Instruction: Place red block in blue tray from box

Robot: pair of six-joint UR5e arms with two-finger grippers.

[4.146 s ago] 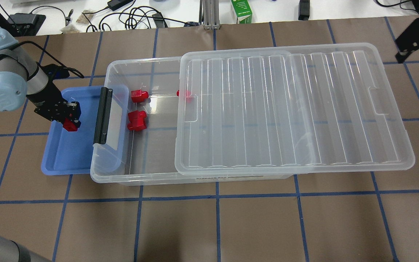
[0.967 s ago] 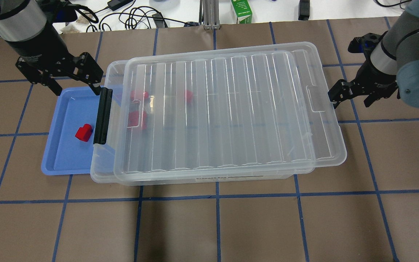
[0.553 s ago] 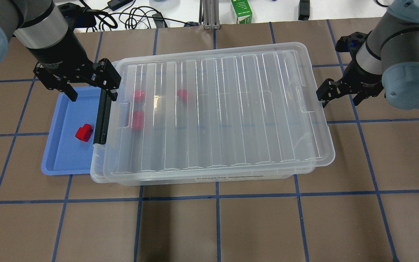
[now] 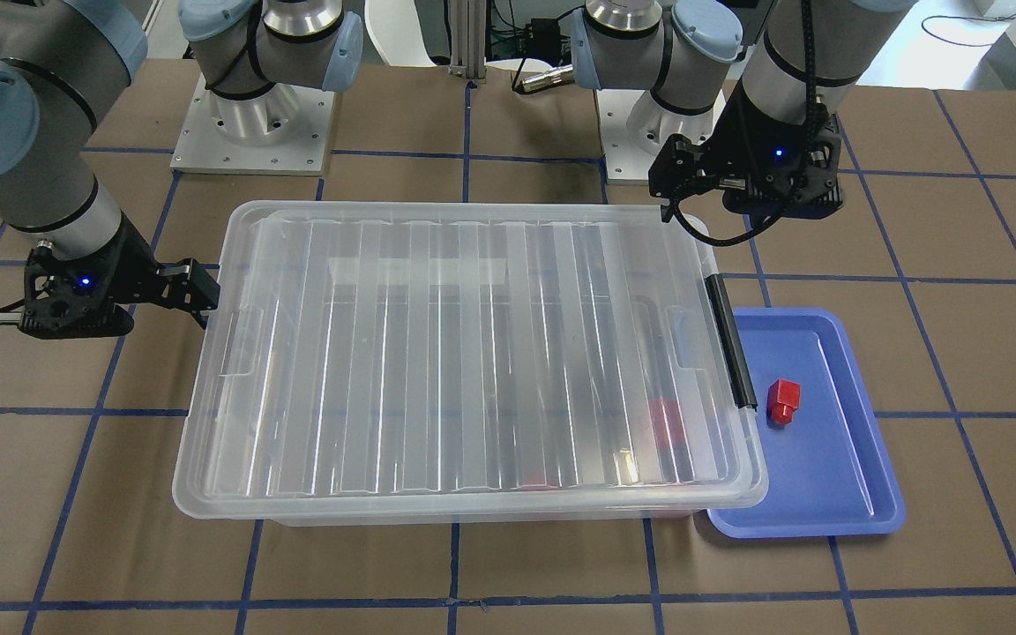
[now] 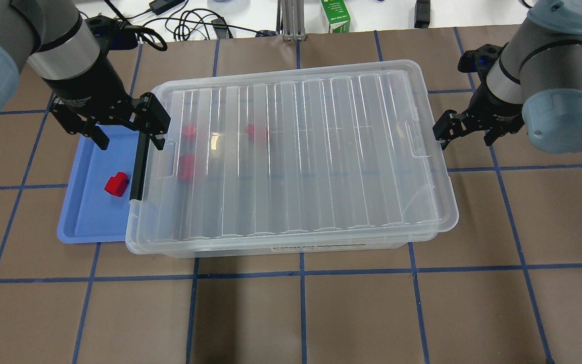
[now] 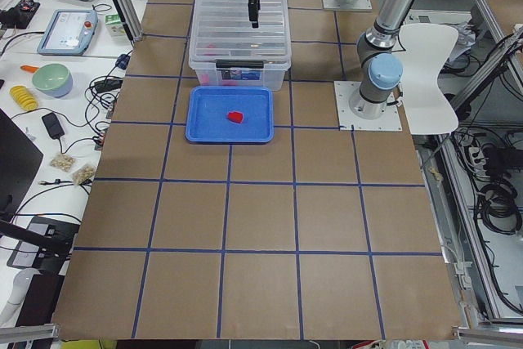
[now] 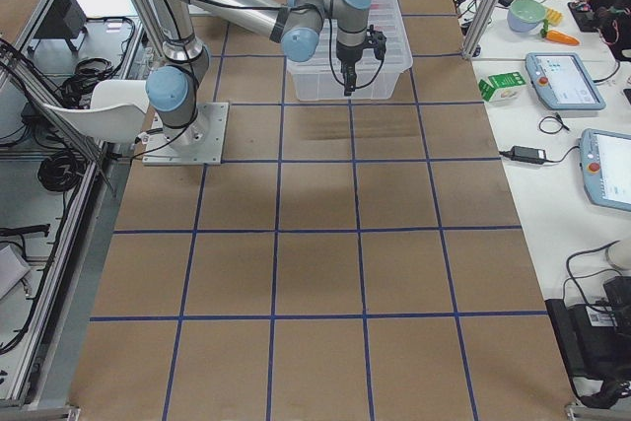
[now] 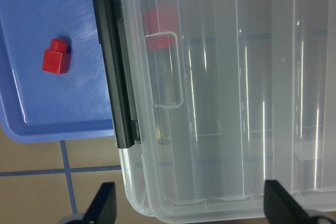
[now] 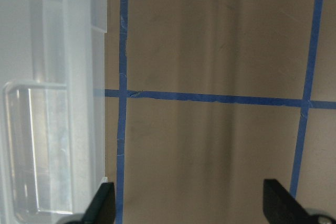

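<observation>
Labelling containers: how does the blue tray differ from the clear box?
The blue tray is opaque, shallow and open; the box is clear, deeper and lidded. The tray is smaller than the box. The tray holds one red block; the box several red pieces, blurred under its lid. Both are rectangular.
</observation>
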